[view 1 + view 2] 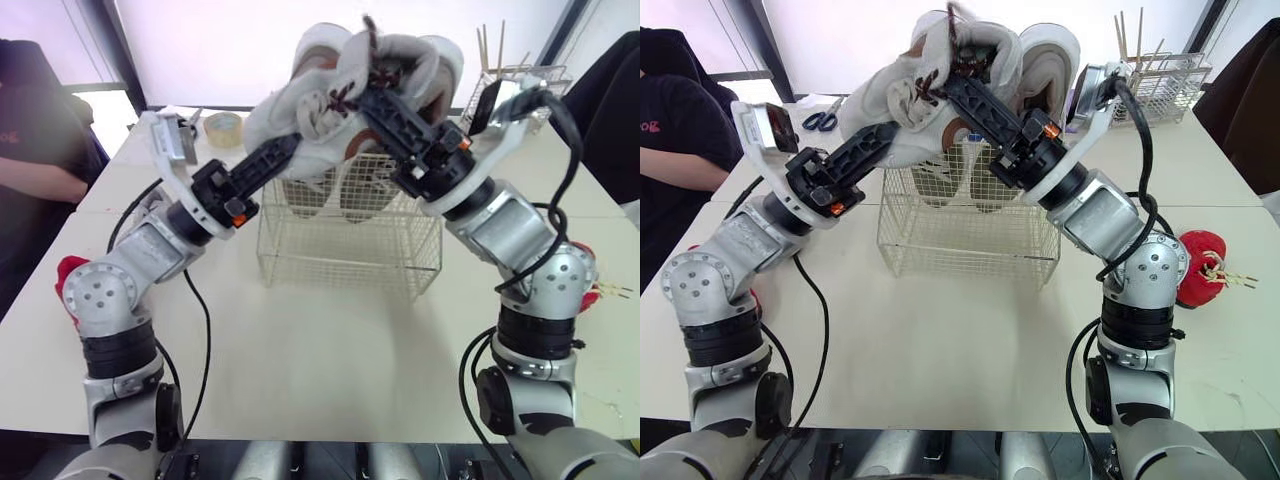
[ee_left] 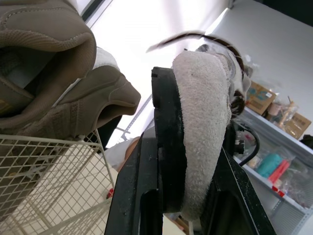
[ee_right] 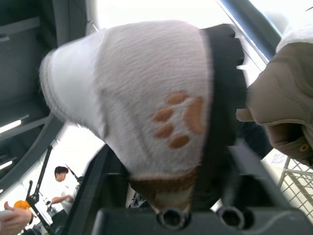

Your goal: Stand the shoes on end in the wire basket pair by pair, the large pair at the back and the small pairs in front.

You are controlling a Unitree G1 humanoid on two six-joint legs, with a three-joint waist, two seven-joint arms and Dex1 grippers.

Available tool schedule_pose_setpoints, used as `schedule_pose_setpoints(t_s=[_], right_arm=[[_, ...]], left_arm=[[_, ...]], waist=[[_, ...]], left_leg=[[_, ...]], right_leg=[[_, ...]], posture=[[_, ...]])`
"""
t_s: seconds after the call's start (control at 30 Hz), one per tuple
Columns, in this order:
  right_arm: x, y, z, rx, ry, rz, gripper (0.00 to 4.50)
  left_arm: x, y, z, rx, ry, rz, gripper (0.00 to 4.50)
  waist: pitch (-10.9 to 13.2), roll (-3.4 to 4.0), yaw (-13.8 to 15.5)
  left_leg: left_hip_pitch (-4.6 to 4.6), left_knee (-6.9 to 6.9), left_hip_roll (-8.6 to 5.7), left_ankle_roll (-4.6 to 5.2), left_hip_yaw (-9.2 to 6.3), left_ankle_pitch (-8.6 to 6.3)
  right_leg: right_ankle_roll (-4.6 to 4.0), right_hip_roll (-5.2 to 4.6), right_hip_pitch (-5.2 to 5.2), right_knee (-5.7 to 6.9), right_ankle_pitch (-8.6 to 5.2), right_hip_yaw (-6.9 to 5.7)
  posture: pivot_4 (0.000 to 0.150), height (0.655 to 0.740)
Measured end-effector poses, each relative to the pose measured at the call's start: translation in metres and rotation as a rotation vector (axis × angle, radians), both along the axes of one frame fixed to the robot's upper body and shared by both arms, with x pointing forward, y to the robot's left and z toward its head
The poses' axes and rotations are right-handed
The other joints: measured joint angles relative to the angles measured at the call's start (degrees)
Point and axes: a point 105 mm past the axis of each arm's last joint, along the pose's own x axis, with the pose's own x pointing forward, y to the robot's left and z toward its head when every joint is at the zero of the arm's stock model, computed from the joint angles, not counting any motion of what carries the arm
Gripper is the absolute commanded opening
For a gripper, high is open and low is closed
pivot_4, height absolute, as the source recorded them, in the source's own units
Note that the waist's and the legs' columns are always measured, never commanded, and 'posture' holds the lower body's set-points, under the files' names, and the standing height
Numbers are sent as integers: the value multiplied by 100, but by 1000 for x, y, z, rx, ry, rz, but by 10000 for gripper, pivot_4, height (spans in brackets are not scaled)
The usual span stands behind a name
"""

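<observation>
On the table [image 1: 330, 350], our square-meshed wire basket [image 1: 350, 250] holds the tan suede pair [image 1: 1045, 55] on end at its back.
Above it, our left gripper [image 1: 292, 146] pinches a fuzzy grey-white shoe [image 2: 200, 122]; our right gripper [image 1: 368, 95] clamps a white shoe [image 3: 142, 73] bearing an orange paw print [image 3: 178, 120].

The cream wire basket [image 1: 350, 250] stands open-topped at the middle of the frame. A large pair of tan suede shoes [image 1: 1052, 60] stands on end in its back part, rising well above the rim towards top centre. Two small white shoes with dark brown laces hang pressed together above the basket, in front of the large pair: the left-hand small shoe [image 1: 300, 115] clamped in the left gripper [image 1: 285, 150], the right-hand small shoe [image 1: 405, 60], bearing an orange paw print, clamped in the right gripper [image 1: 372, 100]
</observation>
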Motion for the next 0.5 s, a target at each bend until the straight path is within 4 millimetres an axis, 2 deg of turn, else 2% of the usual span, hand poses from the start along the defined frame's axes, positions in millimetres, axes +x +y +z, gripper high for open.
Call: schedule_pose_setpoints(t_s=[0.03,0.23,0.3,0.37,0.5], right_arm=[[0,0,0,0,1,-1,5847],[1,4,5,-30,-19,2,5780],[4,0,8,-151,-64,-24,5780],[8,-20,21,-287,-146,-84,5780],[8,-51,47,-536,-335,-130,5780]], left_arm=[[0,0,0,1,2,2,13654],[-2,-2,-14,102,32,8,43574],[-10,3,-22,230,1,20,44382],[-17,15,-30,384,-39,53,44382],[-25,35,-41,541,-58,59,44382]], waist=[[0,0,-1],[0,1,-27],[3,4,-74],[4,6,-80],[7,11,-94]], left_leg=[[0,0,0,0,0,0],[0,-4,1,1,0,-1],[-3,-8,0,1,0,-1],[-1,-17,-1,5,1,-3],[1,-27,3,33,3,-21]], right_leg=[[0,0,0,0,0,0],[0,2,-4,0,0,1],[-2,2,-8,-1,-1,3],[-3,1,-5,-11,-1,2],[-9,1,-2,-29,-5,1]], posture=[[1500,7400],[1500,7400],[1500,7400],[1500,7400],[1500,7400]])
